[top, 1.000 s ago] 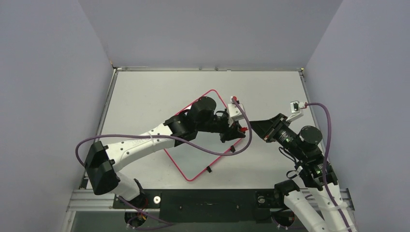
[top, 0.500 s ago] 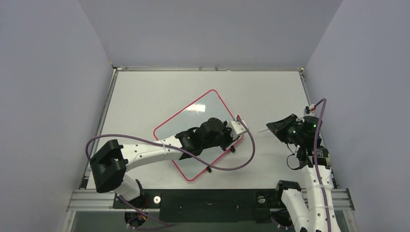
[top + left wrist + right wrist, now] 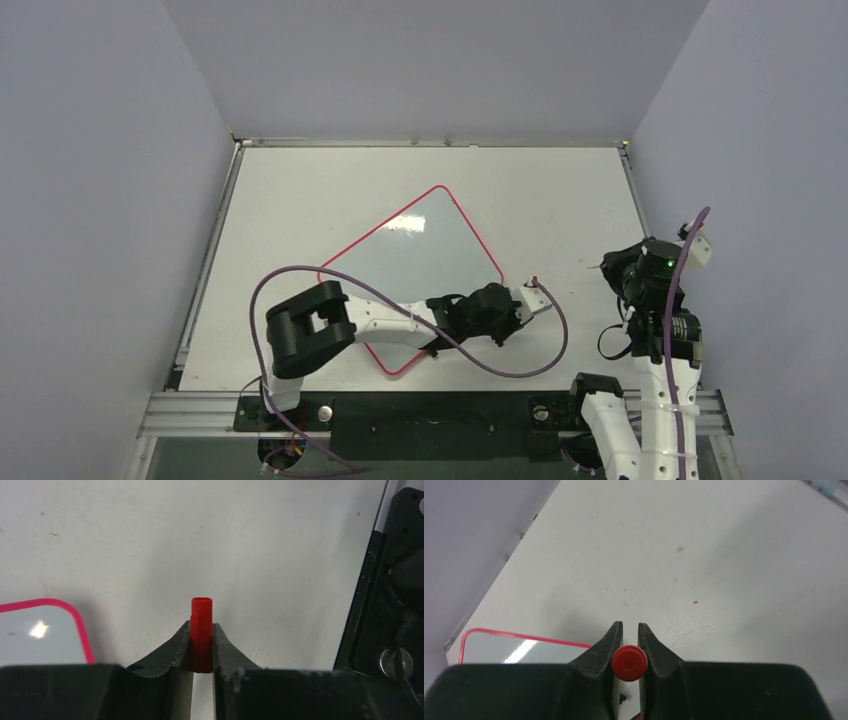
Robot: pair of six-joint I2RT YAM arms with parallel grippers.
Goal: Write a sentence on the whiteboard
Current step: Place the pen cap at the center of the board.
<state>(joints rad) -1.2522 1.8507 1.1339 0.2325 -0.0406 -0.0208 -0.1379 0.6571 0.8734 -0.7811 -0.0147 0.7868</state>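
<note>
The white table is the biggest thing here. The whiteboard lies flat in the middle of it. It is turned like a diamond, with one corner pointing at the far wall. It has a thin red-pink line all round it, and a bright spot of light shines on its top part.

My left arm is bent low and lies across the near corner of the board. A long purple cable loops over it. My right arm stands folded up at the right side of the table, well apart from the board.

My left gripper is over bare table, just past the board's right edge and near the black rail. Its jaws are pinching a small red tube that is open at the end. The tube sticks out past my fingertips.

My right gripper is over bare table too. Its jaws are pinching a small red round thing. I see it end on, so I cannot tell what it is.
</note>
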